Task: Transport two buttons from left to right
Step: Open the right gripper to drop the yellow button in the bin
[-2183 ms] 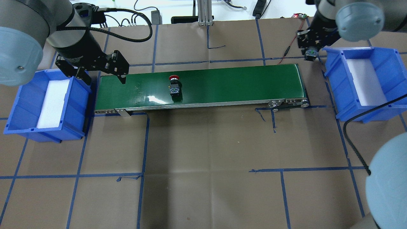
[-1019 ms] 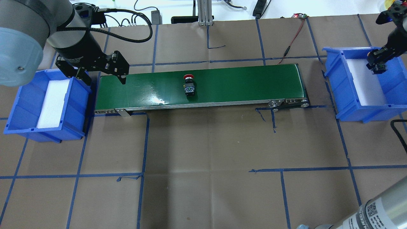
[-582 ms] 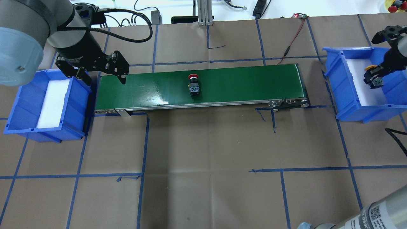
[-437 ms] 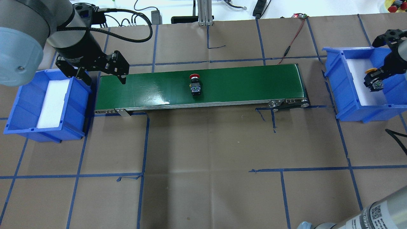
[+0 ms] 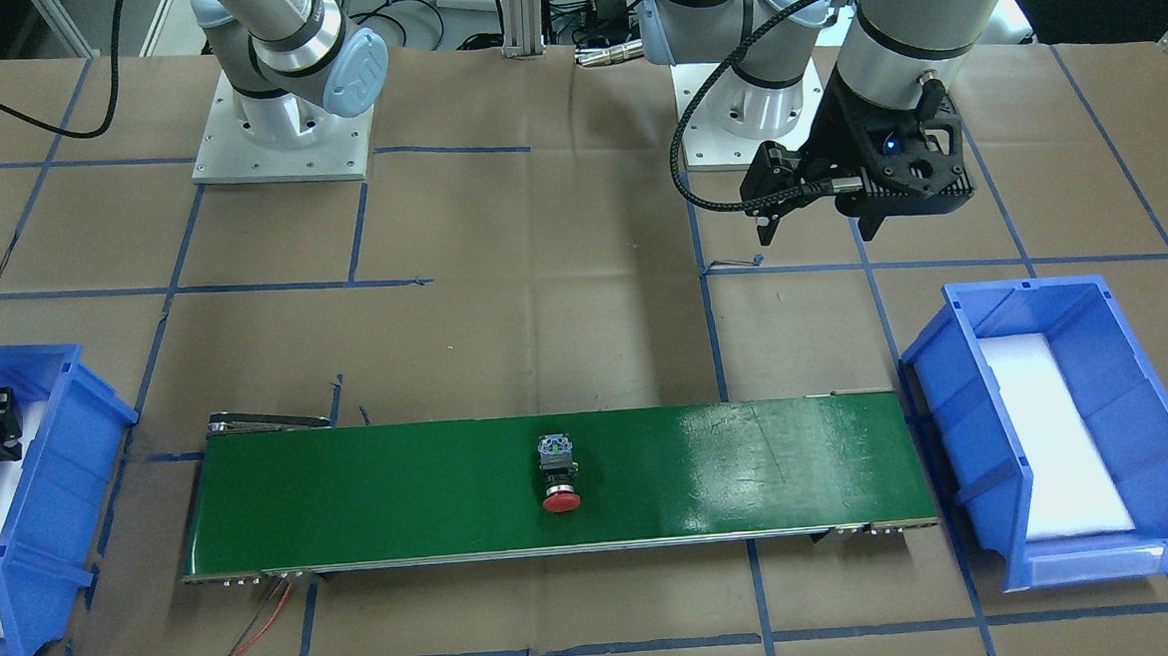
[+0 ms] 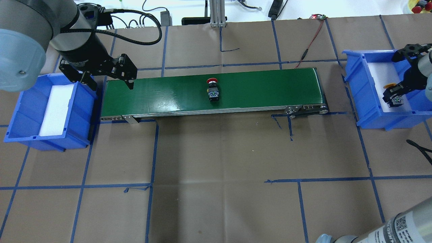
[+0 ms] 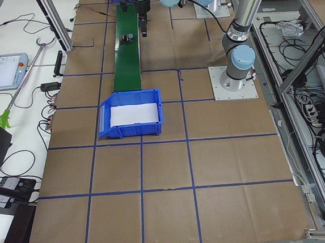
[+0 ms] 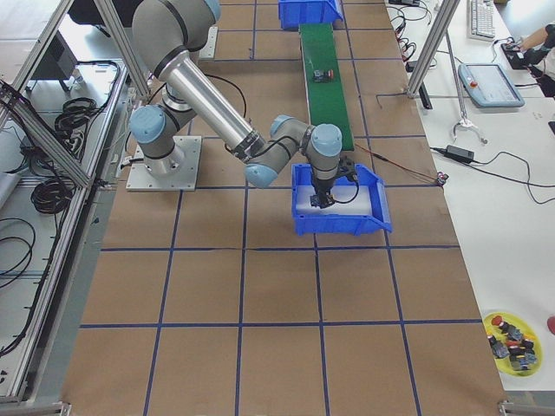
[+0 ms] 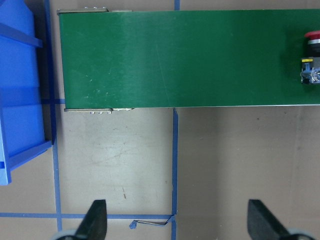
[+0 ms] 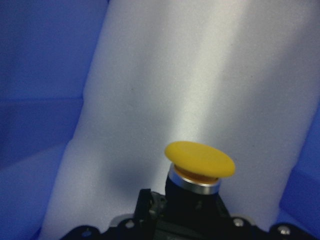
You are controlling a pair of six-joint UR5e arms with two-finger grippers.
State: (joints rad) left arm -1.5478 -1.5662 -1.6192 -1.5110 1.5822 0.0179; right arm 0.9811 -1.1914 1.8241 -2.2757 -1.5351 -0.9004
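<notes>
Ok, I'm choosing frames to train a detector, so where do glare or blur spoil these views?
Overhead exterior: a white glare patch on the green belt, well left of the red button, which is crisp. Exterior front-facing: a paler sheen on the belt toward that view's right. Right wrist-mounted: the yellow button is fairly sharp; the white foam behind is soft, with a bright streak.

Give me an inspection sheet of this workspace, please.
Surface: brown paper table with blue tape grid; green belt between left bin and right bin.
Job's things: red button lying mid-belt; yellow button held over the right bin.
Clutter: nothing seen.
End effectors: left end effector open, empty, near the belt's left end; right end effector shut on the yellow button.
Cables: black cable on left arm; red wire by belt.
Surroundings: dish of spare buttons; handheld screen.
</notes>
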